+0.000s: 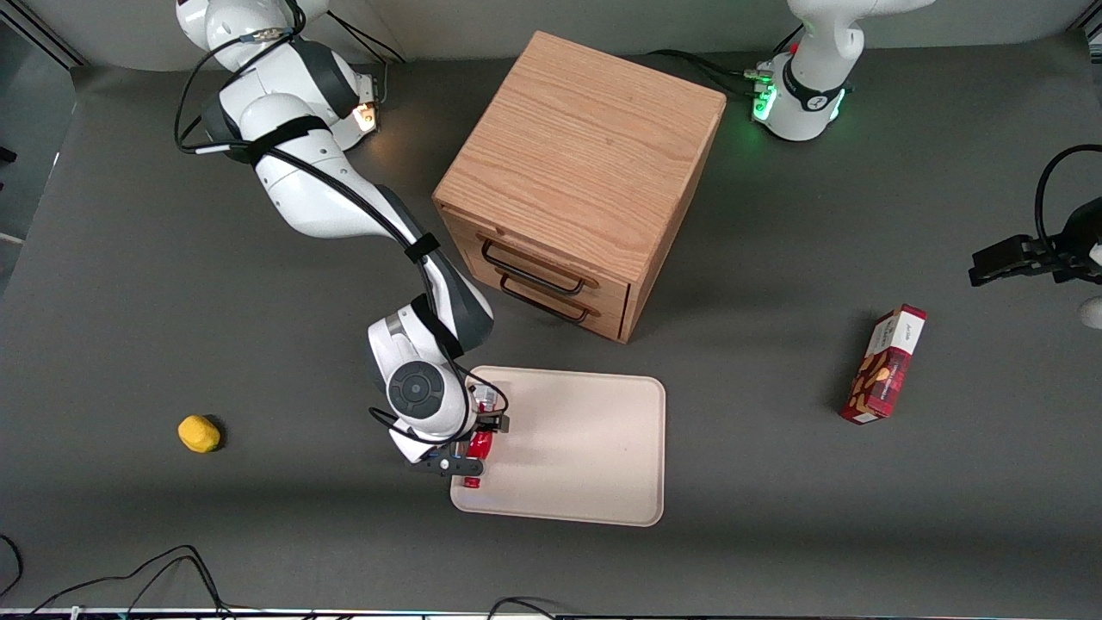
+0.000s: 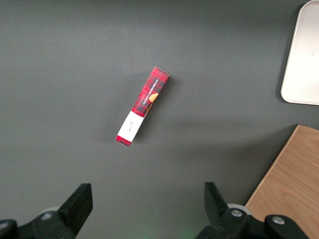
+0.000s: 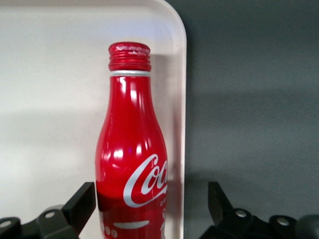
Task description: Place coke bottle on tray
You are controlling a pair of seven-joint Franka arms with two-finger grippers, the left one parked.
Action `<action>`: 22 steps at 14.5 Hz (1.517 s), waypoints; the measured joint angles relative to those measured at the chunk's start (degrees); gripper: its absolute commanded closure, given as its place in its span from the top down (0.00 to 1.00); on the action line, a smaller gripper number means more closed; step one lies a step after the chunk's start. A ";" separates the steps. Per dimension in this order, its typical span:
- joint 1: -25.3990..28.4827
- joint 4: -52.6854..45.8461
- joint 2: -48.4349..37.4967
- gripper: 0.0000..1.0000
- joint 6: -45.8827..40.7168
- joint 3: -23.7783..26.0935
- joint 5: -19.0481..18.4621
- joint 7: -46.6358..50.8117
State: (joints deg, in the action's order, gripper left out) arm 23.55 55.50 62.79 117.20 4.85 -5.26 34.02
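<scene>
Gripper [image 3: 152, 211] open, fingers either side of bottle [image 3: 132, 164], not clamping, over tray [image 1: 594, 448] edge. Bottle looks rigid, glossy, likely slippery; best taken on its wide lower body.

Grey table [image 1: 775, 534]: wooden cabinet [image 1: 585, 172], tray [image 1: 585, 448], snack box [image 1: 885, 365], yellow object [image 1: 199, 433].

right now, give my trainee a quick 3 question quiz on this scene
1. True or false: the coke bottle lies over the tray.
2. Which stands nearest the tray? A) wooden drawer cabinet B) yellow object C) red snack box
3. Where is the claw?

Key:
1. True, close to the tray's rim.
2. A
3. Over the tray's edge toward the working arm's end, open, fingers either side of the bottle.
</scene>
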 measured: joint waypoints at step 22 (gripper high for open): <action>-8.75 4.03 -16.32 1.00 -19.46 3.49 0.10 -3.69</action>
State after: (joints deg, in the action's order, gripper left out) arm 14.80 59.53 46.46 97.74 8.34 -5.15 30.33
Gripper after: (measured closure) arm 0.000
